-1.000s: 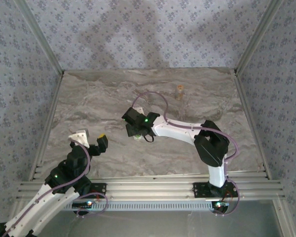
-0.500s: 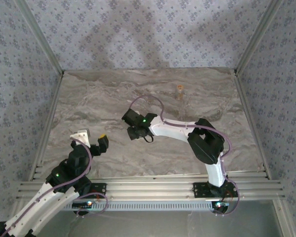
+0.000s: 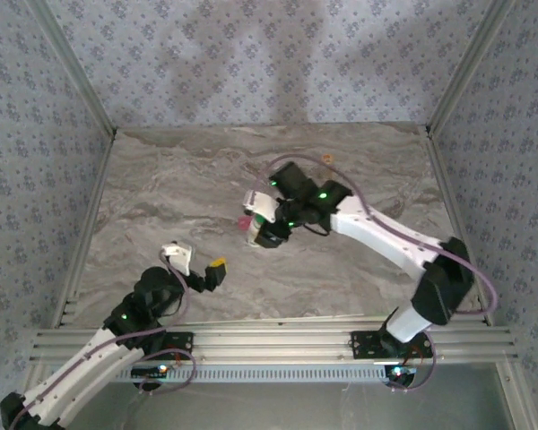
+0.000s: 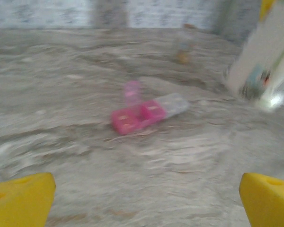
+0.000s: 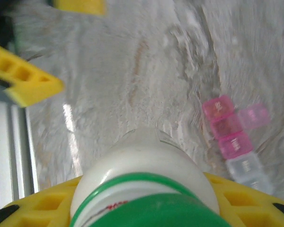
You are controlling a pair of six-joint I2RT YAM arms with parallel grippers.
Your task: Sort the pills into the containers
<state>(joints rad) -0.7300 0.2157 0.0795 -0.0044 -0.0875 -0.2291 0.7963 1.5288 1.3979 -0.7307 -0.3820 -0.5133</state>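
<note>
Gripping white bottle (image 5: 142, 175) in right gripper (image 5: 146, 201) above table middle, near pill case (image 4: 146, 112); left gripper (image 4: 144, 198) spread wide by near edge. Could slip from smooth-sided pinch, striking case.

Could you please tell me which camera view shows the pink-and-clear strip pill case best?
The right wrist view: the pink-and-clear translucent strip pill case lies sharp enough to count compartments, one pink lid apparently open. The left wrist view shows it whole but blurred; in the top external view it is a pink speck.

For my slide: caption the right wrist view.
Right fingers hold the green-capped white bottle; the pink pill case lies beyond.
</note>
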